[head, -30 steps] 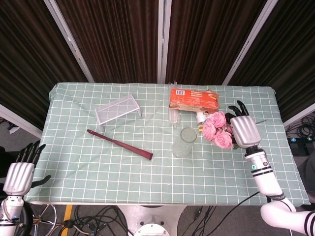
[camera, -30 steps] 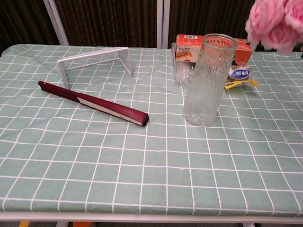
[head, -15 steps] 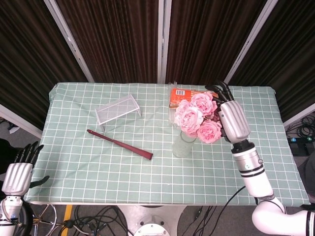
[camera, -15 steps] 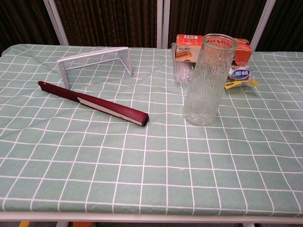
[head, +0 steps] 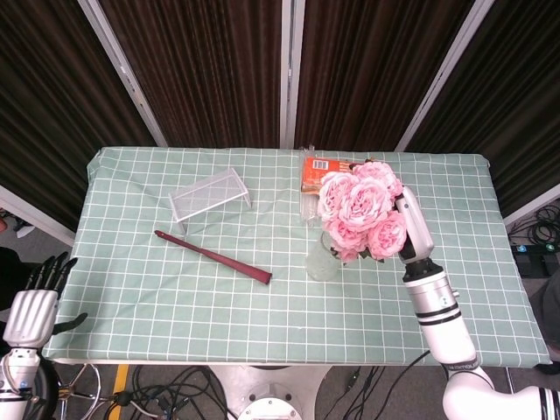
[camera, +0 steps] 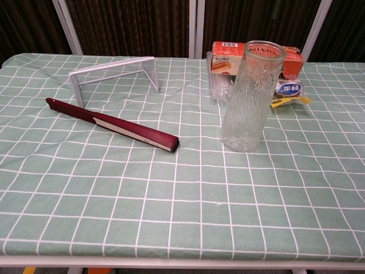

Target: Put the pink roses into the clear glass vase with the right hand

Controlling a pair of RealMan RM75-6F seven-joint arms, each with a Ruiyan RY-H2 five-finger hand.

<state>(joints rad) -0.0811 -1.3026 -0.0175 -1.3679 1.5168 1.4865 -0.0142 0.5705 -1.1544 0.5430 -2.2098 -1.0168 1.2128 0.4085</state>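
Observation:
In the head view the bunch of pink roses (head: 360,208) is raised high over the table, and its blooms cover the mouth of the clear glass vase (head: 319,264). My right hand (head: 411,229) holds the bunch from the right side, its fingers mostly hidden behind the blooms. The stems cannot be seen from above. The chest view shows the ribbed vase (camera: 251,97) standing upright and empty, with only a green sliver at the top edge above it. My left hand (head: 35,306) hangs off the table's front left corner, fingers apart, holding nothing.
An orange box (head: 317,171) lies behind the vase, with a clear plastic cup (camera: 215,80) and a small packet (camera: 288,90) close by. A wire rack (head: 210,194) and a dark red stick (head: 213,256) lie to the left of the vase.
My right hand has carried the roses up and to the left, from the table's right side to above the vase. The blooms left the chest view. The left hand stayed put.

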